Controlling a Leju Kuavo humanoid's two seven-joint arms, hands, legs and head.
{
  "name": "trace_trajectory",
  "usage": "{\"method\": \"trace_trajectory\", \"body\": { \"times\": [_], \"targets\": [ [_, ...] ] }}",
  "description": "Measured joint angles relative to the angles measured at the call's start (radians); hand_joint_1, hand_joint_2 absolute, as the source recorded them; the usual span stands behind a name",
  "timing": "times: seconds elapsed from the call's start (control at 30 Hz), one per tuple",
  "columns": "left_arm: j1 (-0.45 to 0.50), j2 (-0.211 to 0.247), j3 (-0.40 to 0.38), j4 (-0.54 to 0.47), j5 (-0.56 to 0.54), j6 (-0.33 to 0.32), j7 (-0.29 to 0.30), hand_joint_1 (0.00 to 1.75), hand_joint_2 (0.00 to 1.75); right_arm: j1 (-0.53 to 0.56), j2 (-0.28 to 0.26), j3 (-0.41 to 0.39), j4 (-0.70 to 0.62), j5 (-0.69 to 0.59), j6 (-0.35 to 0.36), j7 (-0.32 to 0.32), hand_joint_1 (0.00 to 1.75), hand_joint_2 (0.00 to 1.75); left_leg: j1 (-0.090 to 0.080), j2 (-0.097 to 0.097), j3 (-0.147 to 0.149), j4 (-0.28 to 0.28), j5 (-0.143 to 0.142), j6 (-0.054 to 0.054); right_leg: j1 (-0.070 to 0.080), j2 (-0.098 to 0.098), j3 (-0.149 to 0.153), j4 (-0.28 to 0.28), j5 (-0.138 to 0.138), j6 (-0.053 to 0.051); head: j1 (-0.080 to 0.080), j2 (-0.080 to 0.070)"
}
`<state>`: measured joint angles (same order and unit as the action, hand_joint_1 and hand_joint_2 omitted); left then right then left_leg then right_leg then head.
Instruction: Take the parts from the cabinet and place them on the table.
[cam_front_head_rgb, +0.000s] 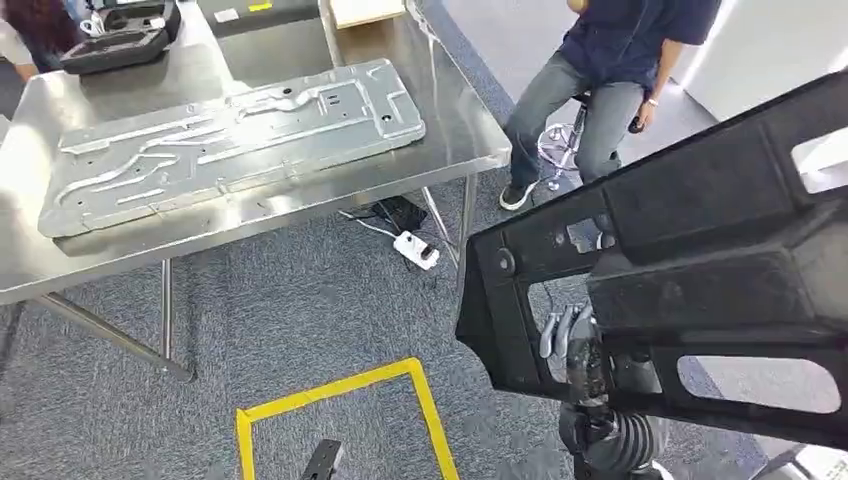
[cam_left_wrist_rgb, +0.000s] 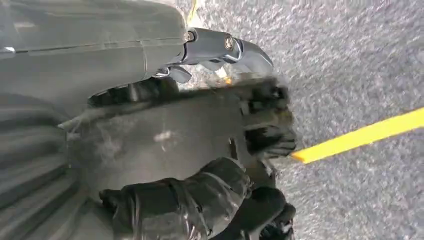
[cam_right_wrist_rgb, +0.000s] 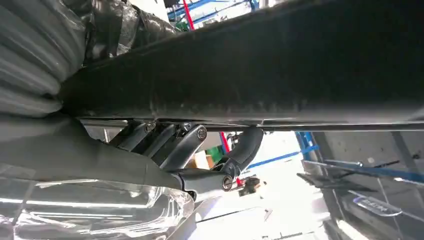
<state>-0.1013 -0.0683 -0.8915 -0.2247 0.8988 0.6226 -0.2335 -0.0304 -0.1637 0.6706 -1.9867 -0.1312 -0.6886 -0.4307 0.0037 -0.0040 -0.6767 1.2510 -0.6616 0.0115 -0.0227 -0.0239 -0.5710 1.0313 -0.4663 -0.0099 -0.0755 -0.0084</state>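
Parts in transit: right hand (cam_front_head_rgb: 572, 345) gripped big black part (cam_front_head_rgb: 700, 250), left hand (cam_left_wrist_rgb: 200, 60) a smaller black part (cam_left_wrist_rgb: 175, 135); next, reach table (cam_front_head_rgb: 470, 120) w/ metal panel (cam_front_head_rgb: 230, 140), far left.

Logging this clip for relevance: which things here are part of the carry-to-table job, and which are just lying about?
Job:
- large black part, held by the right hand
- small black part, held by the left hand
- steel table

Lying about:
- grey stamped panel
- white power strip
- yellow floor tape
- seated person

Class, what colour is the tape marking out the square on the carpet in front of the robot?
Yellow. The tape outlines a square on the grey carpet; it shows best in the head view.
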Motion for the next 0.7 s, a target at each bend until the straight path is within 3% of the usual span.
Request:
{"method": "trace_trajectory", "body": {
  "times": [0.07, 0.1, 0.13, 0.2, 0.23, 0.27, 0.3, 0.37, 0.4, 0.43, 0.47, 0.5, 0.53, 0.57, 0.6, 0.63, 0.7],
  "targets": [
    [-0.001, 0.003, -0.001, 0.000, 0.000, -0.001, 0.001, 0.00, 1.75, 0.000, 0.000, 0.000, 0.000, 0.000, 0.000, 0.006, 1.75, 1.75, -0.005, 0.028, 0.025, -0.148, 0.154, 0.013, 0.000, -0.015, 0.031, -0.001, -0.022, 0.006, 0.000, 0.000],
    [-0.001, 0.003, -0.002, 0.000, 0.000, -0.003, 0.001, 0.00, 1.75, 0.001, 0.000, 0.000, 0.001, 0.000, 0.000, 0.006, 1.75, 1.75, -0.014, 0.068, 0.024, -0.204, 0.223, 0.023, 0.004, -0.019, 0.043, 0.003, -0.031, 0.012, 0.000, 0.000],
    [-0.006, 0.004, -0.002, 0.000, 0.001, -0.006, 0.003, 0.00, 1.75, 0.002, 0.000, 0.000, 0.002, 0.000, 0.000, 0.006, 1.75, 1.75, -0.016, 0.065, 0.019, -0.190, 0.177, 0.026, 0.007, -0.024, 0.045, 0.006, -0.045, 0.023, 0.001, 0.000],
    [-0.004, 0.004, -0.003, 0.000, 0.001, -0.010, 0.004, 0.00, 1.75, 0.000, 0.000, 0.000, 0.003, 0.000, 0.000, 0.009, 1.75, 1.75, -0.017, 0.044, 0.030, -0.195, 0.221, 0.027, 0.008, -0.045, 0.054, 0.004, -0.064, 0.037, 0.000, 0.000],
    [-0.004, 0.003, -0.003, 0.000, 0.001, -0.010, 0.004, 0.00, 1.75, -0.002, 0.000, 0.000, 0.003, 0.000, 0.000, 0.009, 1.75, 1.75, -0.017, 0.032, 0.040, -0.202, 0.222, 0.029, 0.013, -0.057, 0.064, -0.001, -0.072, 0.046, 0.004, 0.000],
    [-0.004, 0.002, -0.003, 0.000, 0.001, -0.011, 0.004, 0.00, 1.75, -0.003, -0.001, 0.000, 0.003, 0.000, 0.000, 0.009, 1.75, 1.75, -0.003, 0.023, 0.047, -0.214, 0.235, 0.032, 0.005, -0.039, 0.070, 0.009, -0.079, 0.052, 0.002, 0.000],
    [-0.005, 0.002, -0.003, 0.000, 0.001, -0.013, 0.006, 0.00, 1.75, -0.004, -0.001, 0.000, 0.003, 0.000, -0.002, 0.010, 1.75, 1.75, -0.006, 0.013, 0.050, -0.219, 0.234, 0.034, 0.005, -0.007, 0.060, 0.036, -0.100, 0.055, 0.005, 0.000],
    [-0.010, 0.002, -0.004, 0.000, 0.000, -0.015, 0.008, 0.00, 1.75, -0.003, -0.002, 0.000, 0.003, 0.000, -0.005, 0.013, 1.75, 1.75, -0.010, -0.005, 0.050, -0.219, 0.233, 0.050, 0.006, 0.014, -0.017, 0.177, -0.176, 0.055, 0.005, 0.000],
    [-0.010, 0.002, -0.004, 0.000, 0.000, -0.016, 0.009, 0.00, 1.75, -0.002, -0.003, 0.000, 0.005, 0.000, -0.005, 0.014, 1.75, 1.75, -0.013, -0.016, 0.050, -0.218, 0.231, 0.053, 0.006, 0.018, -0.060, 0.251, -0.203, 0.056, 0.005, 0.000],
    [-0.009, 0.003, -0.004, 0.000, 0.001, -0.016, 0.010, 0.00, 1.75, -0.001, -0.004, 0.000, 0.006, 0.000, -0.005, 0.017, 1.75, 1.75, -0.015, -0.028, 0.051, -0.217, 0.229, 0.055, 0.006, 0.019, -0.091, 0.292, -0.205, 0.058, 0.004, 0.000],
    [-0.008, 0.003, -0.004, 0.000, 0.001, -0.017, 0.011, 0.00, 1.75, -0.001, -0.004, 0.000, 0.007, 0.000, -0.005, 0.021, 1.75, 1.75, -0.016, -0.041, 0.053, -0.217, 0.226, 0.055, 0.006, 0.020, -0.101, 0.288, -0.180, 0.058, 0.005, 0.000],
    [-0.007, 0.003, -0.004, 0.000, 0.001, -0.017, 0.011, 0.00, 1.75, -0.001, -0.004, 0.000, 0.008, 0.000, -0.005, 0.024, 1.75, 1.75, -0.016, -0.056, 0.058, -0.216, 0.222, 0.054, 0.006, 0.022, -0.090, 0.239, -0.132, 0.057, 0.005, 0.000],
    [-0.008, 0.003, -0.004, 0.000, 0.001, -0.018, 0.012, 0.00, 1.75, -0.001, -0.004, 0.000, 0.009, 0.000, -0.006, 0.024, 1.75, 1.75, -0.016, -0.070, 0.064, -0.214, 0.218, 0.052, 0.005, 0.029, -0.063, 0.158, -0.073, 0.055, 0.005, 0.000],
    [-0.008, 0.003, -0.005, 0.000, 0.001, -0.019, 0.012, 0.00, 1.75, -0.001, -0.004, 0.000, 0.009, 0.000, -0.008, 0.024, 1.75, 1.75, -0.016, -0.084, 0.070, -0.211, 0.212, 0.050, 0.004, 0.050, -0.032, 0.069, -0.018, 0.052, 0.006, 0.000],
    [-0.006, 0.002, -0.005, 0.000, 0.000, -0.021, 0.013, 0.00, 1.75, -0.002, -0.004, 0.000, 0.011, 0.000, -0.008, 0.024, 1.75, 1.75, -0.015, -0.093, 0.063, -0.209, 0.207, 0.046, 0.003, 0.101, -0.016, 0.037, -0.019, 0.044, 0.004, 0.000],
    [-0.011, 0.003, -0.005, 0.000, 0.000, -0.023, 0.014, 0.00, 1.75, 0.000, -0.004, 0.000, 0.011, 0.000, -0.009, 0.024, 1.75, 1.75, -0.019, -0.107, 0.062, -0.198, 0.204, 0.041, 0.002, 0.108, -0.012, 0.010, -0.022, 0.042, 0.002, 0.000],
    [-0.009, 0.003, -0.005, 0.000, 0.000, -0.027, 0.015, 0.00, 1.75, -0.001, -0.004, 0.000, 0.012, 0.000, -0.009, 0.025, 1.75, 1.75, -0.010, -0.123, 0.057, -0.206, 0.209, 0.032, 0.010, 0.090, -0.008, 0.015, -0.022, 0.035, 0.002, 0.000]
  ]
}}
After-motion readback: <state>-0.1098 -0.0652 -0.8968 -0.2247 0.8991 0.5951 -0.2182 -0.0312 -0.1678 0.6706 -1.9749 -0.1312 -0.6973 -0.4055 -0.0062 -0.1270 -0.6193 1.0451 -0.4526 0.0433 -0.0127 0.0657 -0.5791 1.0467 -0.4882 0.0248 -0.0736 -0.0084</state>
